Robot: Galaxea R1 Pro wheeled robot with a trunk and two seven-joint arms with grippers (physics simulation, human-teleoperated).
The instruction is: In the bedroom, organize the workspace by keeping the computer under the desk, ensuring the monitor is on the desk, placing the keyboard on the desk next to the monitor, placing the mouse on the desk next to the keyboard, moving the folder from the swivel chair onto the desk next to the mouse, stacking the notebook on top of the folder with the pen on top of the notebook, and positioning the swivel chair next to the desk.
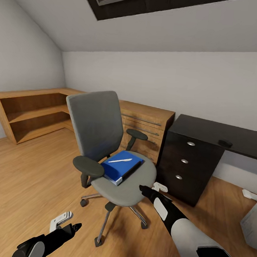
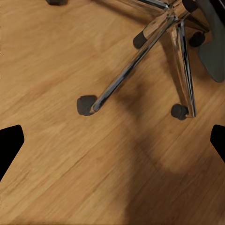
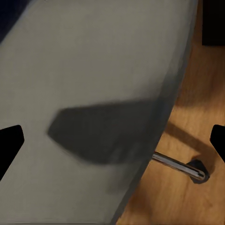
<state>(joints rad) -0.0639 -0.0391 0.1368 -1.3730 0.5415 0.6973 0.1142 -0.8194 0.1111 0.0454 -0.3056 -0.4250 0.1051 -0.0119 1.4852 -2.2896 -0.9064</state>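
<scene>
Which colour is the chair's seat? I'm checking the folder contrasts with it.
Grey seat, under the bright-blue folder; clearest in the head view.

Grey swivel chair point(image 1: 104, 142), black armrests – bright-blue folder point(image 1: 121, 167), white pen point(image 1: 120, 160) – glossy black desk point(image 1: 206, 135), oak floor point(image 1: 23, 174).

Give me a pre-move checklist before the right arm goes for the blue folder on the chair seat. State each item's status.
1. Right gripper open: ok; its dark fingertips stand wide apart in the right wrist view.
2. Right gripper near the flat bright-blue folder: ok; it hovers at the front edge of the grey upholstered swivel chair seat.
3. Folder top free: not ok; the slim white pen lies on it.
4. Notebook located: cannot tell.
5. Landing spot on the glossy black desk: cannot tell; the small black mouse sits there, the rest is cut off.
6. Left gripper out of the way: ok; open, low over the light wood floor.
</scene>
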